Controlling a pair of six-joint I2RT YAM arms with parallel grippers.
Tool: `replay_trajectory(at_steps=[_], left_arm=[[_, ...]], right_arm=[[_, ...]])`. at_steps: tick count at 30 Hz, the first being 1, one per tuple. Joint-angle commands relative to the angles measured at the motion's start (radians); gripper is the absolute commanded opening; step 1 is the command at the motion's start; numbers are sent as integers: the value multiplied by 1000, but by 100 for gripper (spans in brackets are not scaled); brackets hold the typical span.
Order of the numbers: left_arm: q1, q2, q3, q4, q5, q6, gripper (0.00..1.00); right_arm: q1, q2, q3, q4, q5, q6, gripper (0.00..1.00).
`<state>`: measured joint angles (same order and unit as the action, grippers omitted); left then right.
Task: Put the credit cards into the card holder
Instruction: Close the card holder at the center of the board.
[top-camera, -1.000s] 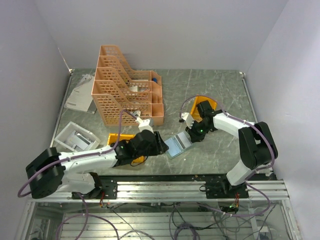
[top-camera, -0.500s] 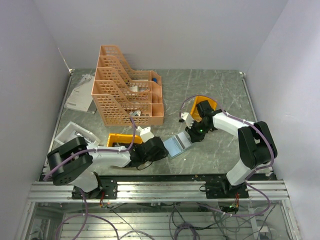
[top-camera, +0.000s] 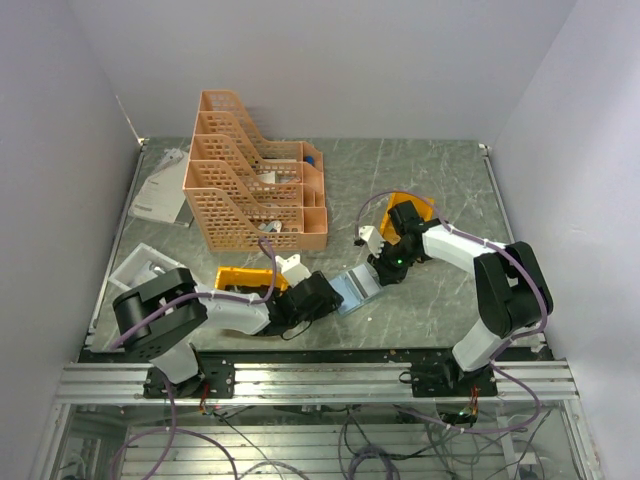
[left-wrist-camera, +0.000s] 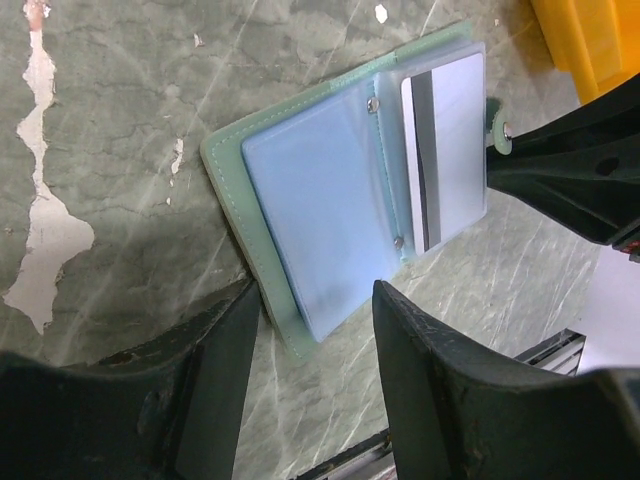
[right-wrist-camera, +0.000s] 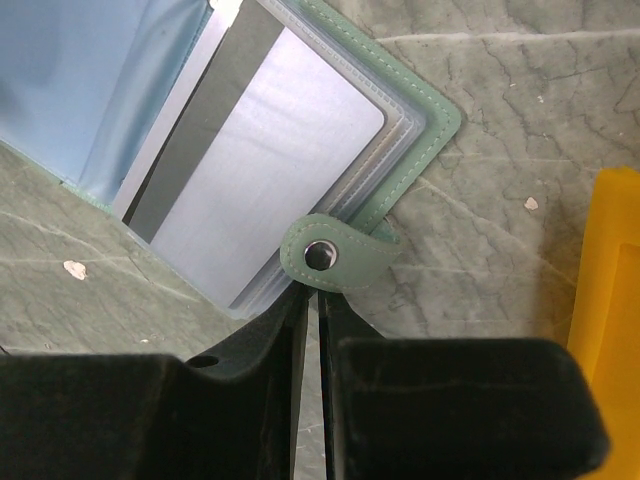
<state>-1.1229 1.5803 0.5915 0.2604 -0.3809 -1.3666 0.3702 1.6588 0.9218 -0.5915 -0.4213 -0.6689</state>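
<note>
The card holder (top-camera: 355, 288) lies open on the table, grey-green with clear sleeves (left-wrist-camera: 320, 205). A credit card (left-wrist-camera: 445, 150) with a dark stripe sits in its right-hand sleeve (right-wrist-camera: 260, 170). My left gripper (top-camera: 322, 297) is open and low at the holder's near-left corner, and that corner (left-wrist-camera: 300, 335) lies between its fingers (left-wrist-camera: 225, 370). My right gripper (right-wrist-camera: 320, 295) is shut on the holder's snap tab (right-wrist-camera: 335, 258) at the far-right edge (top-camera: 383, 268). No other credit cards show.
A peach lattice file rack (top-camera: 250, 190) stands at the back left. An orange bin (top-camera: 245, 277) lies beside my left arm, another (top-camera: 415, 205) behind my right gripper (right-wrist-camera: 610, 300). A white tray (top-camera: 150, 272) sits near the table's left edge.
My left arm folded in and its gripper came down at the holder's corner, opening slightly wider. The right gripper and the holder stayed almost still.
</note>
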Motion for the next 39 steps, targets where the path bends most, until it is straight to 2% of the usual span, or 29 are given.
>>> replay_trajectory(at_steps=[1,5,12,21,29,39], left_arm=[[-5,22,-11,52,-70,5,60],[-5,-28,-46,168,-90,73,58],[-11,-89,-4,233,-63,245,56],[-9,52,92,299,32,304,57],[19,130,151,306,88,331,58],[66,165,154,326,144,363,55]], right_arm=[[22,59,-32,-6,-19,3,10],[23,62,-31,-6,-18,5,10],[24,53,-22,-11,-49,15,10],[17,50,-9,-19,-105,35,10],[-51,31,13,-46,-198,40,11],[-169,-107,-19,-36,-273,-69,26]])
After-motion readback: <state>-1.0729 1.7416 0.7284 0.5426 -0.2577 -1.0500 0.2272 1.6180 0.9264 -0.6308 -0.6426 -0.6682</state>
